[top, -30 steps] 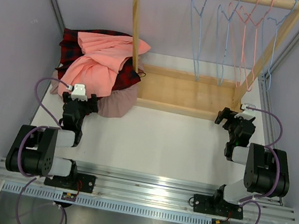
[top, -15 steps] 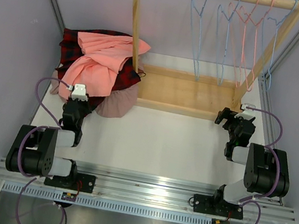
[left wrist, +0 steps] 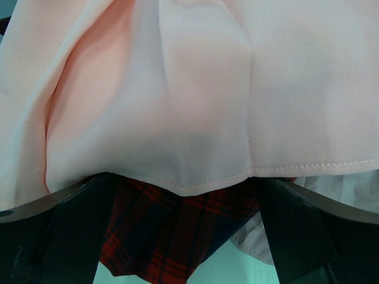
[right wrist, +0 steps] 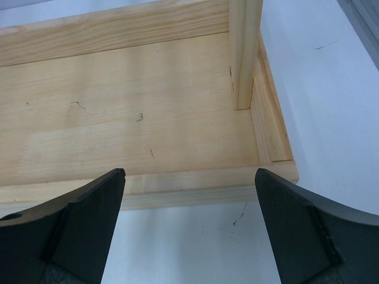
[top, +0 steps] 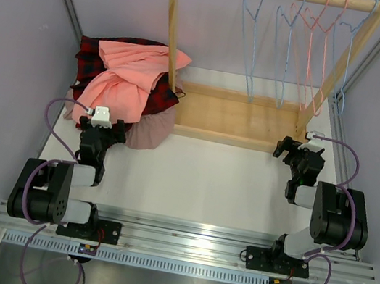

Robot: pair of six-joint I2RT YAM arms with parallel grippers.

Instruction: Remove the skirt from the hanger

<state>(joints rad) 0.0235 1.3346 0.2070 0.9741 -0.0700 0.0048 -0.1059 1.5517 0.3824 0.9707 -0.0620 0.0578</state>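
- Three garments in one heap at the table's [top: 205, 181] far left corner: salmon skirt [top: 131, 76] on top, red plaid skirt [top: 92, 51] beneath, mauve piece [top: 149, 131] at the near edge. None is on a hanger.
- Wooden rack [top: 238, 117], just right of the heap, with bare blue and pink wire hangers [top: 287, 49] on its rail.
- Left gripper [left wrist: 183, 195]: at the heap's near edge, jaws wide apart, the salmon hem draped across the gap.
- Right gripper [right wrist: 188, 174]: jaws apart, clamping nothing, near the rack base's right corner.
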